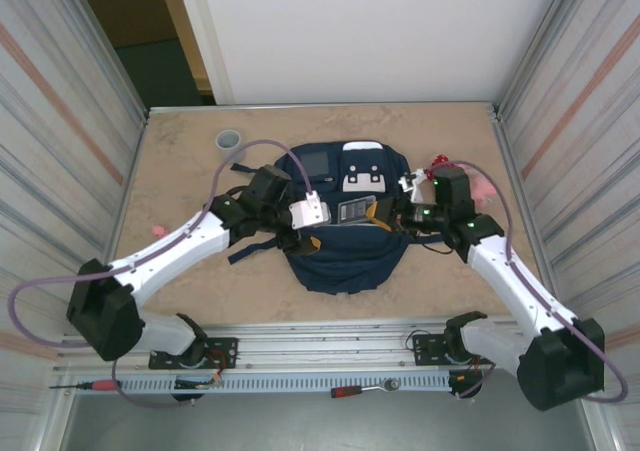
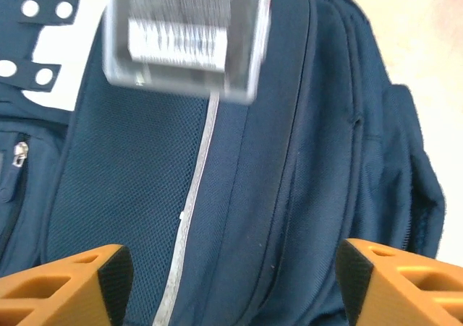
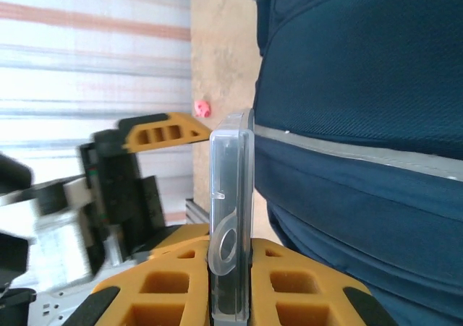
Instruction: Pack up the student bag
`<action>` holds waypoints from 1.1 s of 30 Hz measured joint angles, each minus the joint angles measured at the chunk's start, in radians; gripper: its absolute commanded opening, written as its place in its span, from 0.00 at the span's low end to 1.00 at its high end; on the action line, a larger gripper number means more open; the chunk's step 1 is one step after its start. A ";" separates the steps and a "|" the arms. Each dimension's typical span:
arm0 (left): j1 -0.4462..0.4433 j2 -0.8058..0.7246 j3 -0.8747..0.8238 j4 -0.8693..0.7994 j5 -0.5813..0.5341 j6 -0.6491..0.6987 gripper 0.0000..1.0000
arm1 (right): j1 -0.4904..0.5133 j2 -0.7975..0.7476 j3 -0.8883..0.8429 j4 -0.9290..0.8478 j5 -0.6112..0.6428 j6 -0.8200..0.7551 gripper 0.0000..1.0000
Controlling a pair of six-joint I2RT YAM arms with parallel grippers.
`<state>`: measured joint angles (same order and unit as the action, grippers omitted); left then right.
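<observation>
The overhead camera looks steeply down on the whole beige marbled table (image 1: 180,161). Both wrist cameras sit close against the large navy-blue fabric backpack (image 1: 340,256) — and share the clear plastic case (image 2: 181,40), upper centre for the left, bottom centre for the right.

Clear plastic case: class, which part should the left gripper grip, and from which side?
Pinch the clear plastic case across its broad faces at the free end, left gripper coming from opposite the right gripper, which clamps the other end. It is thin and flat; edges give little purchase.
</observation>
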<state>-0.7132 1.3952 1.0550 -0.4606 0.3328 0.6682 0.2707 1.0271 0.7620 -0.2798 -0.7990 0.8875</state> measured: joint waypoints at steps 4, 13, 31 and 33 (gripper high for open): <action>-0.016 0.120 0.050 0.002 0.000 0.047 0.74 | -0.096 -0.067 -0.010 -0.069 -0.039 -0.037 0.06; -0.029 0.238 0.106 0.025 -0.019 0.062 0.44 | -0.172 -0.111 -0.041 -0.175 -0.071 -0.097 0.05; -0.019 0.138 0.031 0.253 -0.081 -0.111 0.02 | -0.214 -0.167 -0.044 -0.231 -0.092 -0.114 0.05; -0.014 0.134 0.031 0.269 -0.102 -0.150 0.00 | -0.219 -0.183 -0.043 -0.232 -0.092 -0.113 0.05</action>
<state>-0.7273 1.5295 1.0863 -0.1921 0.2306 0.5182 0.0513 0.8444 0.7185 -0.5121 -0.8913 0.7746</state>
